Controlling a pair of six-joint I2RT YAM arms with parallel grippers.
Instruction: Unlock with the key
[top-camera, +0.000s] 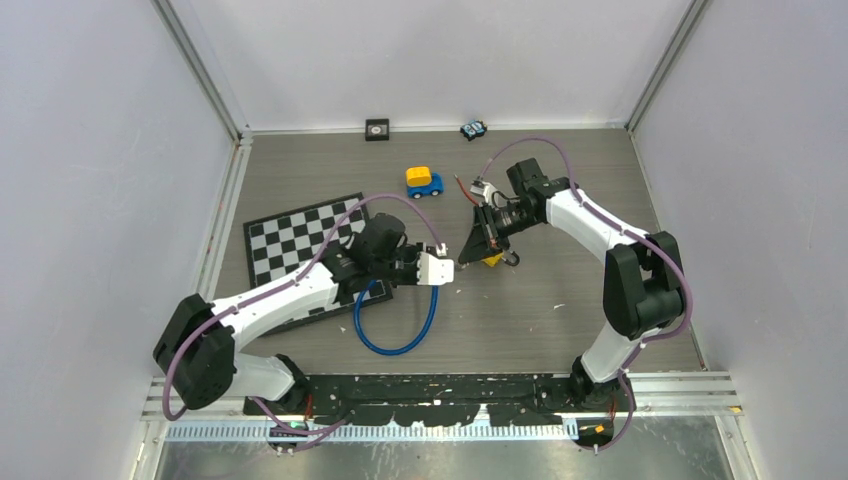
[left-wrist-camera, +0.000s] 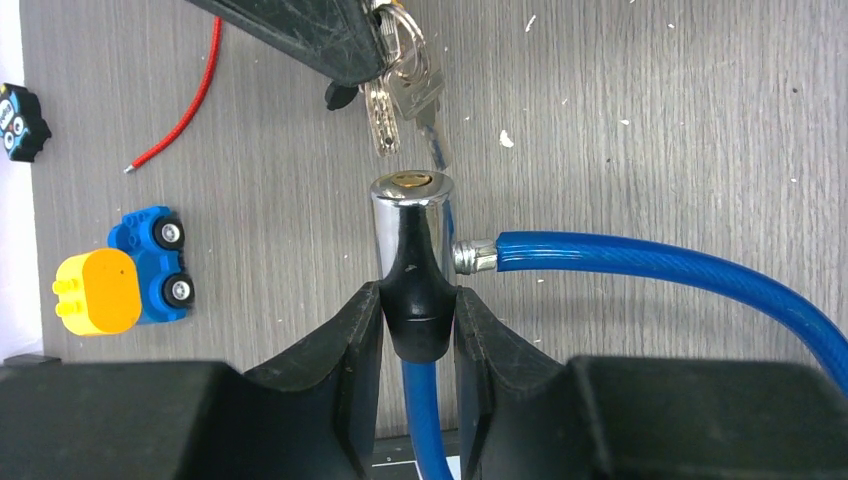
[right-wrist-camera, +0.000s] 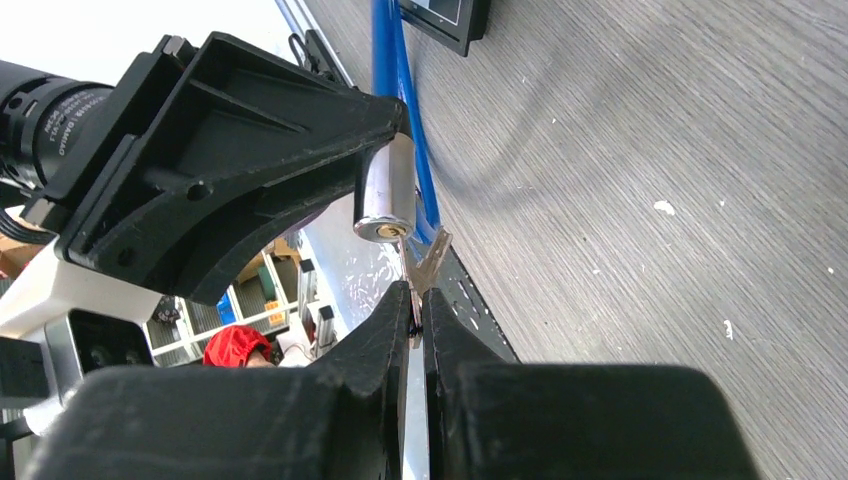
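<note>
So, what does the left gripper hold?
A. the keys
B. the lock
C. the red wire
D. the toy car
B: the left gripper is shut on the lock at the end of the cable, while the keys hang from the right gripper.

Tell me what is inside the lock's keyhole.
Nothing visible: the brass keyhole shows bare, and the keys hang just short of it. Deeper inside the lock is hidden.
</note>
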